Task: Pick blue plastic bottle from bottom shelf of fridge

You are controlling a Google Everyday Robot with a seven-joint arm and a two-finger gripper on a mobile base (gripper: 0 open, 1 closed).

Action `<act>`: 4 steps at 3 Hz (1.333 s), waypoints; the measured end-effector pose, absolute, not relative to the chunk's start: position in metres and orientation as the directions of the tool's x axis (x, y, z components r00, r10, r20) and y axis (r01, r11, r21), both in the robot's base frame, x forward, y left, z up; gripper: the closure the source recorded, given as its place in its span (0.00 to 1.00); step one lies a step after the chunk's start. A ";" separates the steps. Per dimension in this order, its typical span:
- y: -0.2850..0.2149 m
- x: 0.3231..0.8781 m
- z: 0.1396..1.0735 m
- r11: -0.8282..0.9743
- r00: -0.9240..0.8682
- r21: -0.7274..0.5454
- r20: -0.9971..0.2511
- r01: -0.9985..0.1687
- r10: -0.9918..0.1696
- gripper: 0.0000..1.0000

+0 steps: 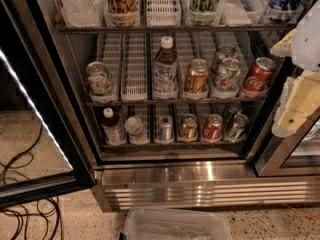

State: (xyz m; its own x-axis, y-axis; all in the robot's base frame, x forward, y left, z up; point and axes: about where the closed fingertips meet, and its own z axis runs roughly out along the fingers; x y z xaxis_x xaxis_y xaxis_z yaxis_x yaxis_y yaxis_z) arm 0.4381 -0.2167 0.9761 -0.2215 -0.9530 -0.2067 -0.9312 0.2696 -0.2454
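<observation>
The fridge (200, 186) stands open with its racks in view. The blue plastic bottle (112, 127) stands upright at the left end of the bottom shelf (175, 145); it is small, with a white cap, a dark drink and a pale label. To its right on that shelf are a pale can-like item (135, 128) and several cans (189, 127). My gripper (291, 109), white and pale yellow, is at the right edge of the view, in front of the fridge's right frame. It is level with the middle rack, far right of the bottle, and holds nothing that I can see.
A taller white-capped bottle (165, 66) and several cans stand on the middle rack. The black-framed glass door (30, 114) is swung open at the left. A clear plastic bin (175, 226) sits on the floor in front of the base grille. Black cables (20, 204) lie at the lower left.
</observation>
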 end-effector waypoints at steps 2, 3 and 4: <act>-0.201 0.439 0.953 0.316 -0.253 -0.208 -0.283 -0.926 -0.925 0.00; -0.168 0.440 0.909 0.361 -0.284 -0.126 -0.404 -0.924 -0.869 0.00; -0.129 0.436 0.879 0.338 -0.262 -0.065 -0.502 -0.939 -0.824 0.00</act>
